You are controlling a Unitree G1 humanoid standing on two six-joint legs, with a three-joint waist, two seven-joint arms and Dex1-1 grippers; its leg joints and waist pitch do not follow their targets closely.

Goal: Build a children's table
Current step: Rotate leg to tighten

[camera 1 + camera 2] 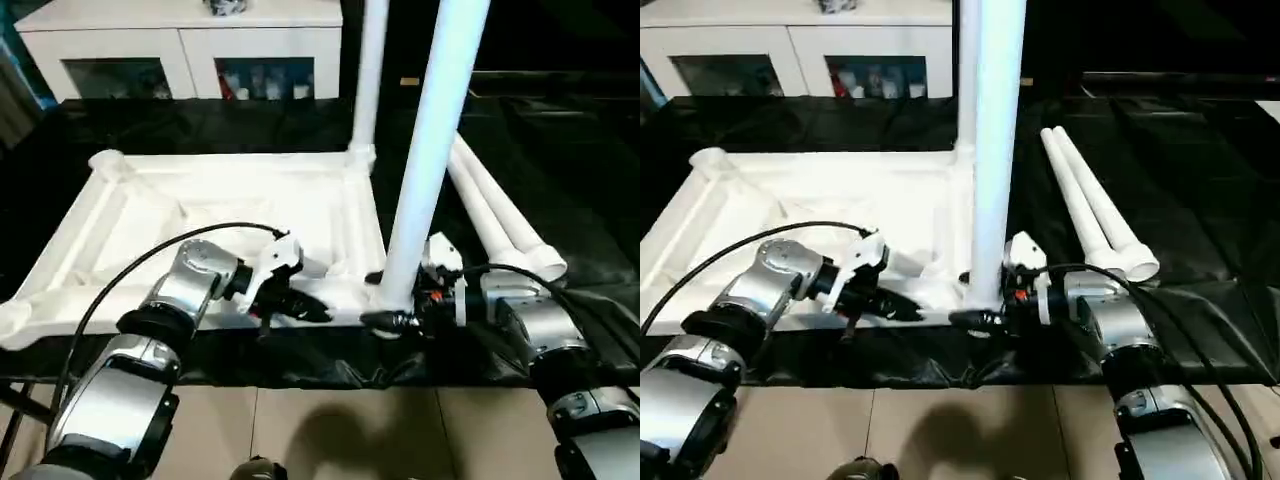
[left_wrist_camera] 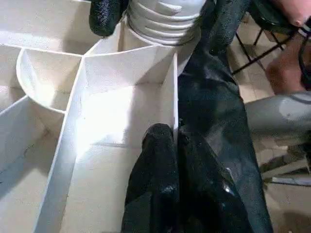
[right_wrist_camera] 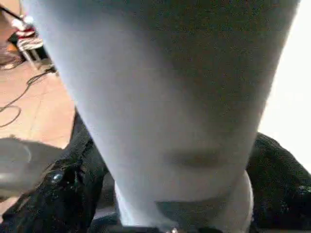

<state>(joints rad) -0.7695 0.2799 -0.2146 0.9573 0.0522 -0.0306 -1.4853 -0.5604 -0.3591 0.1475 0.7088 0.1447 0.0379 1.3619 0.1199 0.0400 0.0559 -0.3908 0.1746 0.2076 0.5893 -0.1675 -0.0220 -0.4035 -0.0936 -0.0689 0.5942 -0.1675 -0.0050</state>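
Two legs (image 1: 432, 150) stand upright in tabletop (image 1: 200, 215) sockets (corners).

The two head cameras looked forward and down over the silver forearms, side by side, and shared almost the same scene: the upturned table top (image 1: 230, 215), the upright leg (image 1: 430, 150) at its near corner, two loose legs (image 1: 1095, 205) on the black sheet (image 1: 1200, 190) and the white cabinet (image 1: 180, 45) at the far side. The left wrist camera looked along the left pincer (image 2: 175, 145) from very near, across the ribbed underside toward the leg's threaded foot (image 2: 163, 19). The right wrist camera sat close against that same leg, facing it between its own fingers (image 3: 53, 194).
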